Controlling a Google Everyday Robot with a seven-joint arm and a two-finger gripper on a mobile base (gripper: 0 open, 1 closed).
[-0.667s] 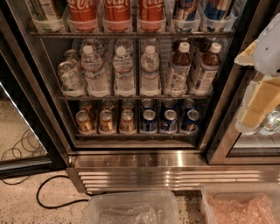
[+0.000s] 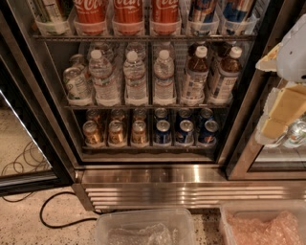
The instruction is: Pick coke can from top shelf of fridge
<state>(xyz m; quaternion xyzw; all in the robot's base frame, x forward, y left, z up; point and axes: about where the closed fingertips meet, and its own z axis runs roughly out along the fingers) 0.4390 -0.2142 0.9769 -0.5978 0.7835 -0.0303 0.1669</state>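
Note:
The fridge point(image 2: 153, 179) stands open in front of me, with a black door frame and a steel slatted base. On its top shelf point(image 2: 143, 37), at the upper edge of the view, three red coke cans point(image 2: 127, 14) stand side by side in clear tubs, their tops cut off. My gripper point(image 2: 282, 107) hangs at the right edge, pale and cream-coloured, in front of the right door frame. It is well to the right of the cans and lower than them, and it touches nothing.
Water and tea bottles point(image 2: 136, 79) fill the middle rack. Small gold cans point(image 2: 114, 131) and blue cans point(image 2: 184, 130) fill the bottom rack. Two clear plastic bins point(image 2: 143, 227) sit on the floor in front. A black cable point(image 2: 52, 210) lies at left.
The view has not shifted, and the cans on the top shelf sit at about the same place. The gripper holds about the same place at right.

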